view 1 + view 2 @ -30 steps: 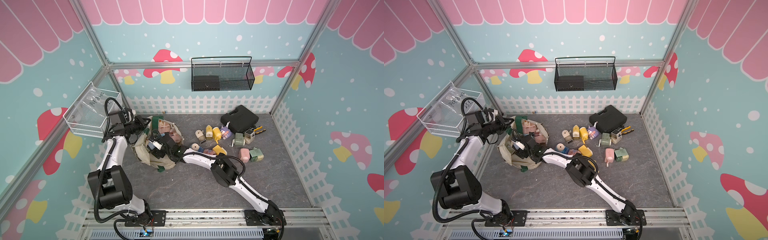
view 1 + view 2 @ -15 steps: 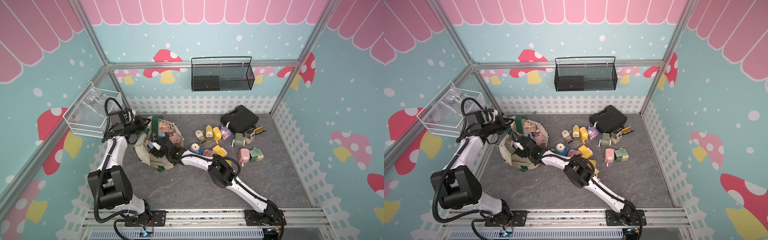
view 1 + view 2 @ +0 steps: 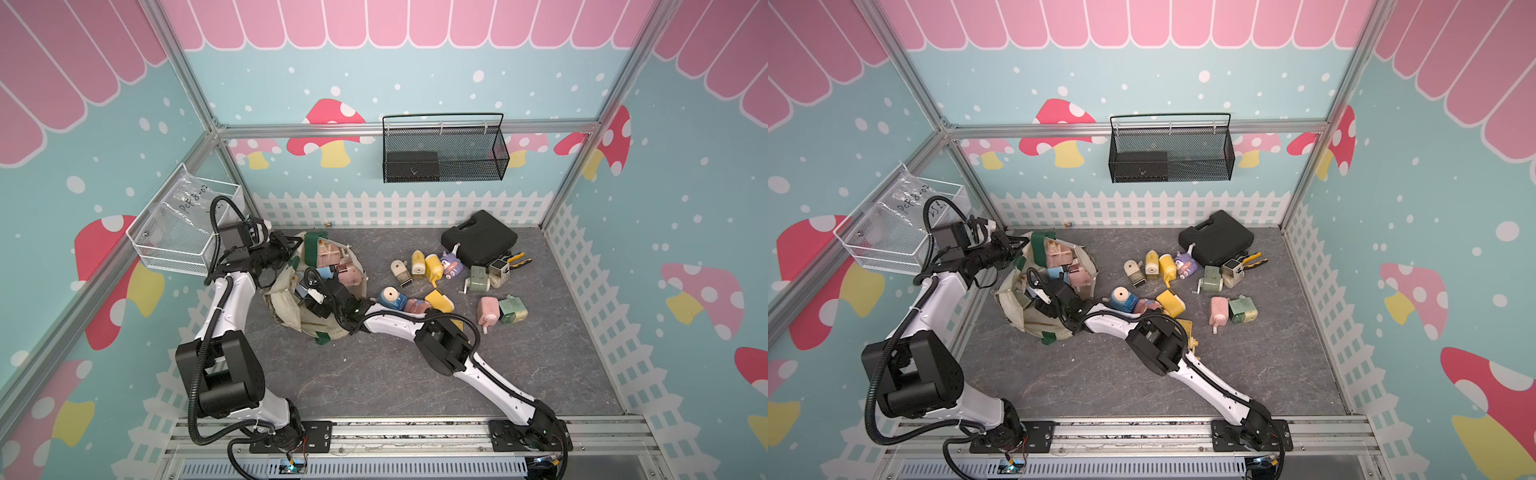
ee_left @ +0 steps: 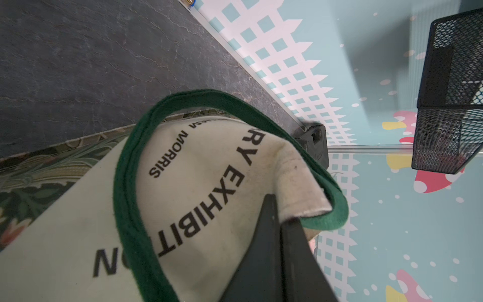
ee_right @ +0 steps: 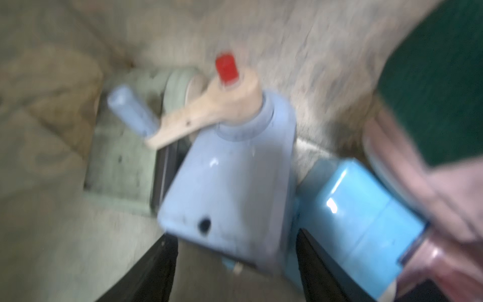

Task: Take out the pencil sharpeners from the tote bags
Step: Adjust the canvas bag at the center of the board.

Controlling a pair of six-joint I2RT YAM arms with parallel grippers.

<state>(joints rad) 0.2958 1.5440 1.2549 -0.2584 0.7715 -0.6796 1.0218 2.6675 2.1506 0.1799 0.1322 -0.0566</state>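
The cream tote bag (image 3: 284, 309) slumps mouth-up on the grey desk (image 3: 374, 382), near the rear left corner and close to the left wall and the picket-fence back wall. The left gripper (image 4: 274, 208) is pinched closed on the bag's rim beside a dark green strap (image 4: 130, 183), holding the mouth agape.

The right gripper (image 5: 235, 243) reaches down inside the bag. Its jaws stand apart on either side of the base of a pale blue sharpener (image 5: 230, 183), but motion blur hides whether they press on it. Three others crowd that one:
- a brighter blue sharpener (image 5: 360, 217) touches its side;
- a sage green sharpener (image 5: 117, 167) lies behind its crank;
- a pink sharpener (image 5: 444, 204) lies under the strap.

That makes at least four in the bag.

To the bag's right, at least twelve loose sharpeners lie on the desk. A round-faced blue sharpener (image 3: 392, 299) sits just beside the bag and the right forearm. A yellow sharpener (image 3: 1185, 328) is partly hidden under that arm's elbow. Six more form a row in front of the one black case (image 3: 478, 241), with yellow-and-black pliers (image 3: 517, 259) at its edge.

One black wire-mesh basket (image 3: 444, 153) hangs on the back wall. One white wire basket (image 3: 183, 237) hangs on the left wall above the left arm.

Bare desk spreads in front of the bag and toward the front right corner, crossed only by the right arm.
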